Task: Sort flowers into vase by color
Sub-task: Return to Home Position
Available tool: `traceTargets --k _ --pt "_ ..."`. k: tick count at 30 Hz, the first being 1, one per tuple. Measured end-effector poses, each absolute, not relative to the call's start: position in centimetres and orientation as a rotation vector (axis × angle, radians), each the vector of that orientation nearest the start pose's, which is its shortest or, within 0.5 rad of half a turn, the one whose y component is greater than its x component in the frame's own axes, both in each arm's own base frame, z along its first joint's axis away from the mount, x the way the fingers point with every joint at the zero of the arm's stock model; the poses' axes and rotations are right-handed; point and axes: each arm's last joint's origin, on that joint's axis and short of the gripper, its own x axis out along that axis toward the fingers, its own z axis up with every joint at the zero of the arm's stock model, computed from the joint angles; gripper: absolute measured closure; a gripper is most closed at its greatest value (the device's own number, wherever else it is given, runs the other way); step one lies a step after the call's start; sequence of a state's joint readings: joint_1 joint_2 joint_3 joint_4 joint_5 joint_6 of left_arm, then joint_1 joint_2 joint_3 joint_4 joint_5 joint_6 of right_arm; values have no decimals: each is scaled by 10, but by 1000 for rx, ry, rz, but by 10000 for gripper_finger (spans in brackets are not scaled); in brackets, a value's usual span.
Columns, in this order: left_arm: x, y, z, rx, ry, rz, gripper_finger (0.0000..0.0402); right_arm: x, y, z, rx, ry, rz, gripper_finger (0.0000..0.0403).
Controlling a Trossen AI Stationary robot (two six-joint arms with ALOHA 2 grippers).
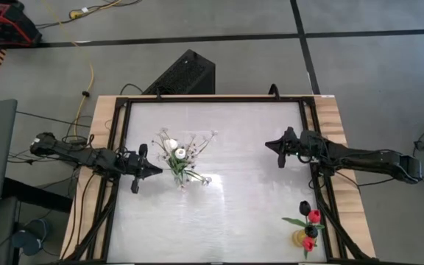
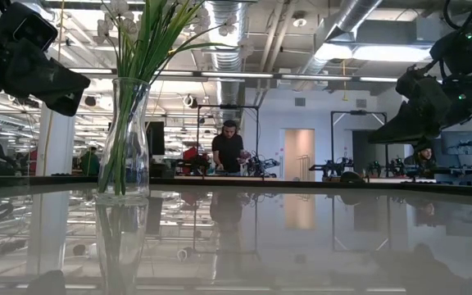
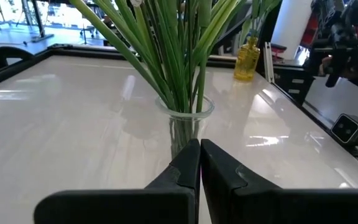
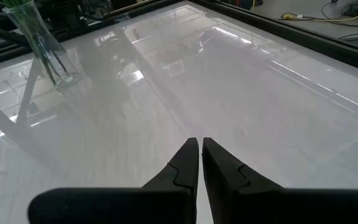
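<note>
Robotics lab, exposed ceiling ducts [image 2: 234, 33], other arm rigs [image 2: 334, 168] on benches, person [image 2: 229, 149] at one, cables [image 1: 91, 73] across floor

Two matte-black arms here. The left arm [image 1: 87, 156] is a slim chain of tubular links with chunkier joints, thin dark cables [image 1: 68, 138] looping off its outer end. The right arm [image 1: 359, 158] matches, bulkier toward its base. Up close, the left gripper [image 3: 200, 144] and right gripper [image 4: 199, 143] show flat wedge fingers [image 4: 182, 168] tapering to points, each with a small stepped notch.

Glossy white table [image 1: 241, 184], clear vase [image 2: 124, 139] left of centre, yellow vase [image 3: 247, 61] near its right edge
</note>
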State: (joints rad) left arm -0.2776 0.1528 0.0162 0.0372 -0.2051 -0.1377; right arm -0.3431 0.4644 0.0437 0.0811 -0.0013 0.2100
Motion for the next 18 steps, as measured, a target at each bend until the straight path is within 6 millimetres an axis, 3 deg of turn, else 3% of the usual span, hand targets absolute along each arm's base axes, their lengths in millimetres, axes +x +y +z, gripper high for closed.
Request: traceTargets --k 18 --pt "103 -23 160 -117 102 -65 402 116 -41 144 265 299 -373 352"
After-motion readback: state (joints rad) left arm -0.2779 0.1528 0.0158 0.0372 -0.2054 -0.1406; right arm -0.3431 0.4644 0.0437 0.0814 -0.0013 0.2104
